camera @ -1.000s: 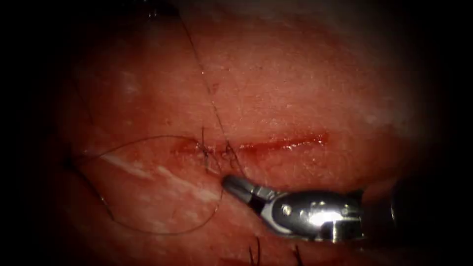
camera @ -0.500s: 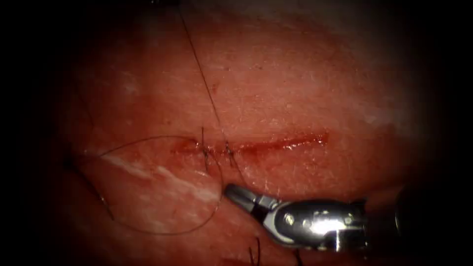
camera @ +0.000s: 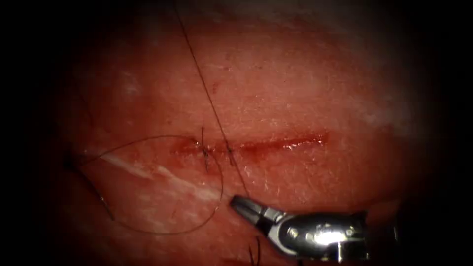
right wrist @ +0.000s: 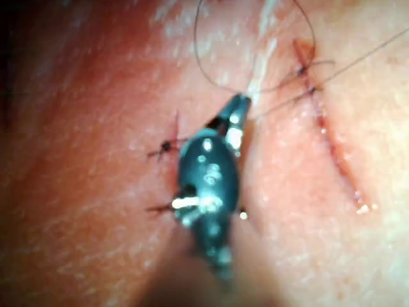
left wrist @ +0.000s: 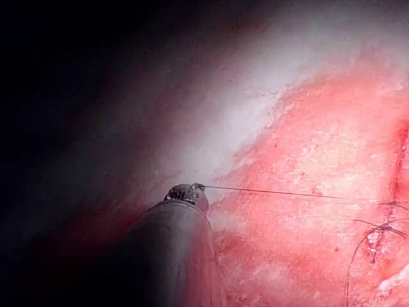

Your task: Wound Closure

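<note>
Since the earlier frames the right tool (camera: 235,201) has drawn down, away from the cut (camera: 276,144), jaws closed on the thread (camera: 207,96), which runs taut over the stitches; no needle seen. Left wrist view: left tool (left wrist: 195,188) pinches the thread (left wrist: 281,192) tight. Right wrist view: right tool (right wrist: 239,102) grips the thread (right wrist: 281,104) beside the cut (right wrist: 335,157). I judge the thread thin, limp, slippery; best gripped short.

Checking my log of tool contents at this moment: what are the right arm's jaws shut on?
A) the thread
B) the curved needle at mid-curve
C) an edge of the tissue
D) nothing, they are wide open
A: the right tool has its jaws shut on the thread, which runs straight from its tip up past the cut.
</note>
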Controlling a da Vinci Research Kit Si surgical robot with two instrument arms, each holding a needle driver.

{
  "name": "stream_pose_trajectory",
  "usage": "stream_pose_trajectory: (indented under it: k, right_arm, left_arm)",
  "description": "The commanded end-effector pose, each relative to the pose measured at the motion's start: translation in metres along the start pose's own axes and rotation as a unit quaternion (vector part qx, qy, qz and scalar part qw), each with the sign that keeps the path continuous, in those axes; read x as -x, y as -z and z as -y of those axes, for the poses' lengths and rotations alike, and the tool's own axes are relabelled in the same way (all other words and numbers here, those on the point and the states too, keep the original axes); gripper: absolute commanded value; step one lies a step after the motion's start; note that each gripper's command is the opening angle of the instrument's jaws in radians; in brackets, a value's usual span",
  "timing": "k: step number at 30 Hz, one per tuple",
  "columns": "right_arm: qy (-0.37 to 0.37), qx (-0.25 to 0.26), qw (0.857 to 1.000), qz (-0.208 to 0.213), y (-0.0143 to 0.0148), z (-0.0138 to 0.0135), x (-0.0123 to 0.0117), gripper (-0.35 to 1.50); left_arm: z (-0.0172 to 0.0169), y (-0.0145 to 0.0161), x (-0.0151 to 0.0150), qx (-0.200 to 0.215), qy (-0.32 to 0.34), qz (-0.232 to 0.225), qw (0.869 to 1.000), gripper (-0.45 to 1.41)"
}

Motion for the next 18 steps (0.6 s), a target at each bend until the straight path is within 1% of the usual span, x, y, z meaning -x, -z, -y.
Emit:
stream_pose_trajectory:
  k: [1,7,10,12,13,14,15,16,17,18]
  right_arm:
    - [-0.001,-0.002,1.0,0.001,0.0003,0.0012,0.0011,-0.35]
    - [-0.001,-0.001,1.0,0.0,0.0003,0.0017,0.0016,-0.35]
    - [-0.009,0.001,1.0,0.0,-0.0001,0.0011,0.0015,-0.35]
    - [-0.01,0.0,1.0,-0.005,-0.0001,0.0009,0.0015,-0.35]
    - [-0.013,-0.001,1.0,-0.015,-0.0002,0.0008,0.0014,-0.35]
    - [-0.014,-0.001,1.0,-0.027,-0.0002,0.0006,0.0013,-0.1]
    - [-0.017,-0.004,0.999,-0.042,0.0,0.0001,0.0009,0.41]
    - [-0.017,-0.004,0.999,-0.042,0.0,0.0001,0.0009,0.41]
    - [-0.019,-0.014,0.998,-0.051,0.0002,-0.0006,0.0005,0.71]
    - [-0.019,-0.014,0.998,-0.051,0.0002,-0.0006,0.0005,0.71]
  left_arm:
    - [0.0,-0.0011,0.0002,-0.001,0.0,0.0,1.0,-0.45]
    - [0.0004,-0.0019,0.0012,-0.007,-0.004,0.003,1.0,-0.45]
    - [-0.0006,-0.0009,0.0005,-0.006,0.0,0.005,1.0,-0.45]
    - [-0.0009,-0.0006,0.0002,-0.005,0.002,0.005,1.0,-0.45]
    - [-0.0012,-0.0002,-0.0001,-0.004,0.004,0.005,1.0,-0.45]
    - [-0.0015,0.0002,-0.0004,-0.001,0.005,0.004,1.0,-0.45]
    - [-0.0023,0.0013,-0.0014,0.002,0.011,0.001,1.0,-0.45]
    - [-0.0023,0.0013,-0.0014,0.002,0.011,0.001,1.0,-0.45]
    - [-0.0029,0.0024,-0.0023,0.008,0.015,-0.001,1.0,-0.45]
    - [-0.0029,0.0024,-0.0023,0.008,0.015,-0.001,1.0,-0.45]
